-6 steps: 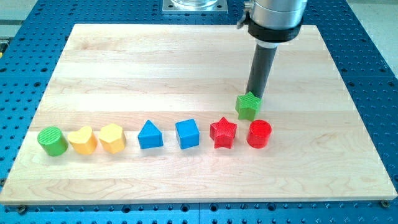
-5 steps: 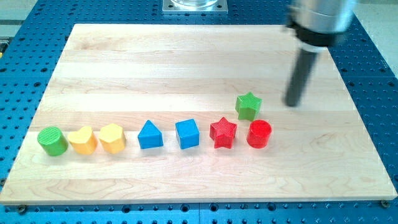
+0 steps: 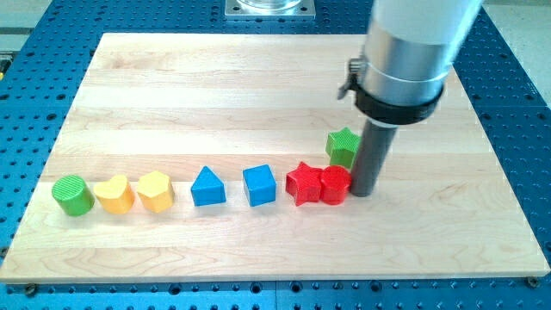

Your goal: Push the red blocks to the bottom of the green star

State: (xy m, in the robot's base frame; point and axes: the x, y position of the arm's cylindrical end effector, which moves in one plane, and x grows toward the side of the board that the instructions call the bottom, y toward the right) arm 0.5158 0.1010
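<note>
tip [image 3: 362, 191] right of red cylinder [image 3: 335, 185] | red star [image 3: 303, 183] touching its left | green star [image 3: 343, 147] above

my rod [image 3: 372, 164] hides the green star's [image 3: 343, 145] right edge — arm cut off at the view's top.

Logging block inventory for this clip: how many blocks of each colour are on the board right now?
Red: 2, star and cylinder
Green: 2, star and cylinder
Yellow: 2, heart and hexagon
Blue: 2, triangle and cube
Total: 8 blocks
</note>
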